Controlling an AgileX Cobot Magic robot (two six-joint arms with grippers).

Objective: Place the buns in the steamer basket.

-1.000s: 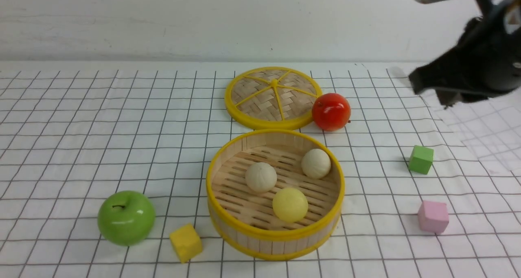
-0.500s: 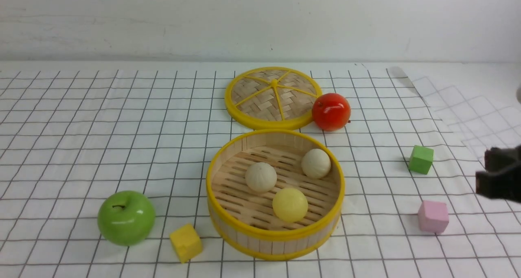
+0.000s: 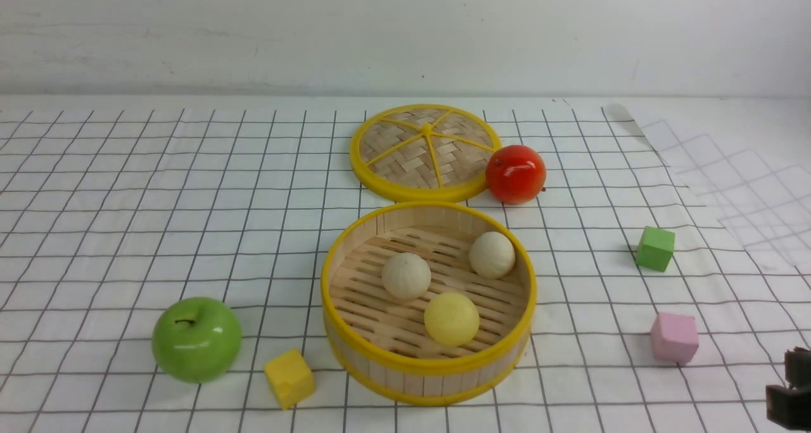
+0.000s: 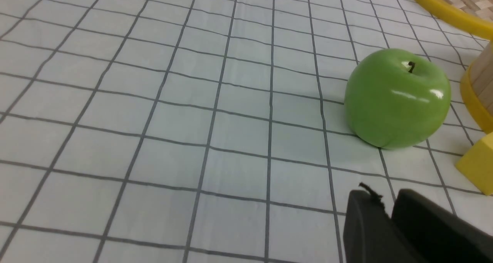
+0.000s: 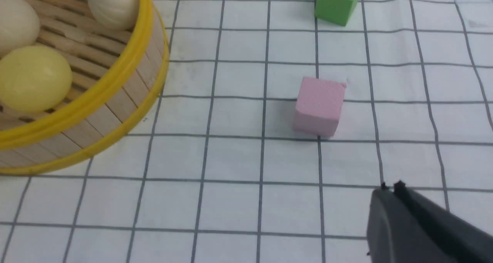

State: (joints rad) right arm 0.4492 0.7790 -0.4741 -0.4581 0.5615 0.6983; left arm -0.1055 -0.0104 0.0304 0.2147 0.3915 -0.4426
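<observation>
Three buns [image 3: 452, 319] sit inside the steamer basket [image 3: 428, 368]; both grippers, left gripper [image 4: 389, 213] part open and right gripper [image 5: 391, 201] closed, empty.

The front camera looked forward across the whole table from the near edge. The left wrist camera sat low and close by the green apple [image 4: 396, 99] near the near-left part; the right wrist camera looked down closely on the pink cube [image 5: 319, 106] near the near-right, sharing the steamer basket [image 5: 115, 97] with the front view.
</observation>
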